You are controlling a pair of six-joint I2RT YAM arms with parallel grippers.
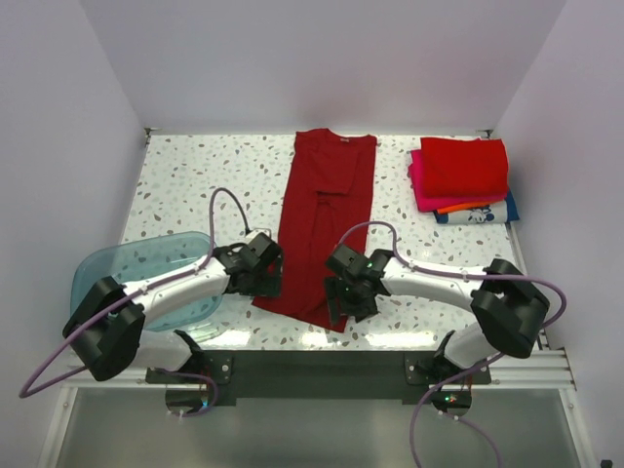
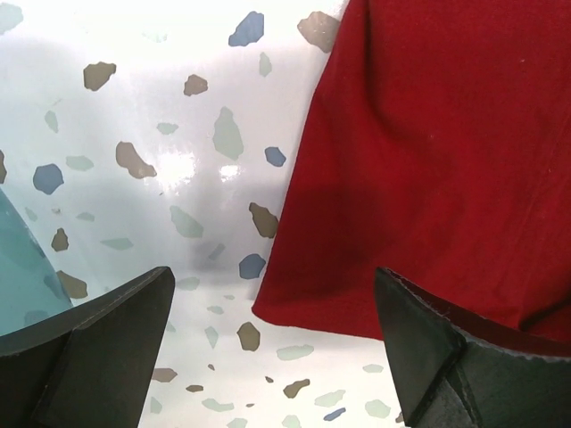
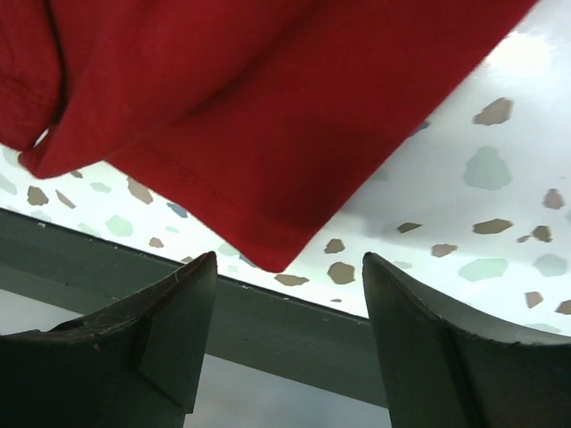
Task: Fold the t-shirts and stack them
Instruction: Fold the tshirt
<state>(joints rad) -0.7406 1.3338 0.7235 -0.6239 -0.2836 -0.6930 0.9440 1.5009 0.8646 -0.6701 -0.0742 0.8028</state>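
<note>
At centre, dark red t-shirt (image 1: 325, 224) folded lengthwise, hem at 6 o'clock; left gripper (image 1: 259, 271) over its 7 o'clock corner, jaws wide, empty; right gripper (image 1: 349, 292) over 5 o'clock corner, jaws apart, empty; both seemingly placed to pinch hem; folded stack (image 1: 463, 180) at 2 o'clock.

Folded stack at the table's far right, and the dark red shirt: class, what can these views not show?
Top view: bright red shirt covers the folded stack; lower shirts show only edges, count unsure.
Top view: dark red shirt, near hem partly under left gripper and right gripper.
Left wrist view: blue tub cut off by the left edge.
</note>
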